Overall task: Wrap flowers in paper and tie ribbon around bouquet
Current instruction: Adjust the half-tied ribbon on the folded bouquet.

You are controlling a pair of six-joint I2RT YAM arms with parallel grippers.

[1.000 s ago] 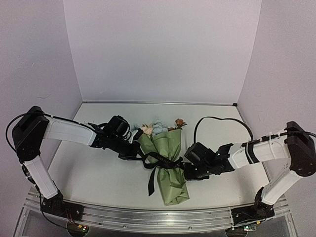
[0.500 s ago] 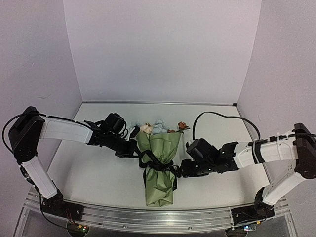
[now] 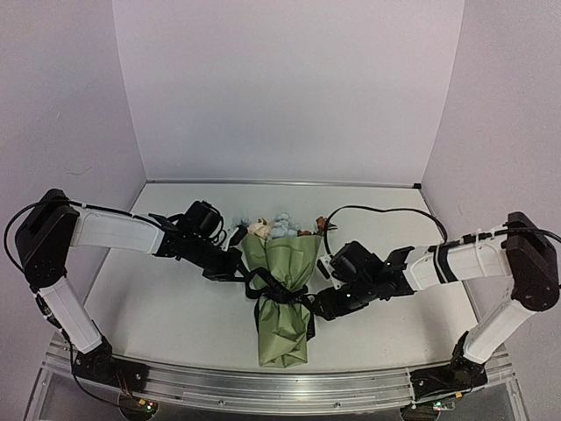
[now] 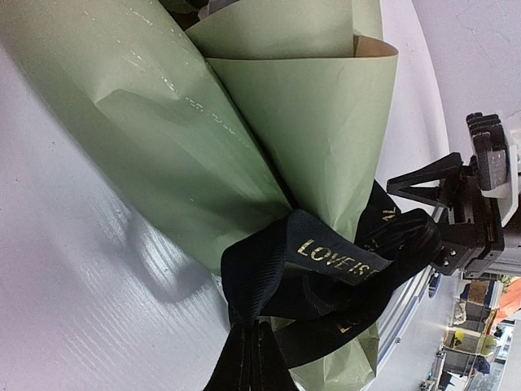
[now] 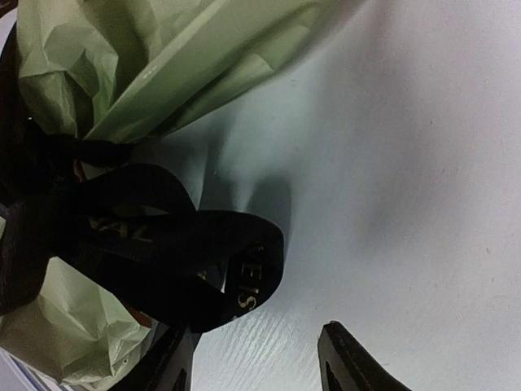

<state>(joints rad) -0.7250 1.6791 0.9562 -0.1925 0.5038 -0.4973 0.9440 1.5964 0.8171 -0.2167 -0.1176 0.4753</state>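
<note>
The bouquet (image 3: 282, 303) lies mid-table, an olive-green paper (image 4: 244, 122) cone with its narrow end toward me. The flowers (image 3: 279, 228), blue and cream heads, stick out of its far wide end. The black lettered ribbon (image 3: 282, 294) is looped round the cone's waist. At the cone's left side my left gripper (image 3: 235, 267) is shut on a ribbon (image 4: 326, 261) end, which runs into its fingers (image 4: 248, 362). My right gripper (image 3: 323, 303) stands open just right of the waist. A ribbon loop (image 5: 163, 244) lies against its left finger (image 5: 175, 362), with nothing between the two.
A black cable (image 3: 386, 210) arcs over the table behind my right arm. White walls close in the back and both sides. A metal rail (image 3: 263, 386) runs along the near edge. Bare white tabletop (image 3: 158, 307) lies left of the bouquet.
My right gripper has opened and let go of the ribbon. The bouquet's narrow end swung left, so the cone now points straight toward me. My left gripper kept its hold.
</note>
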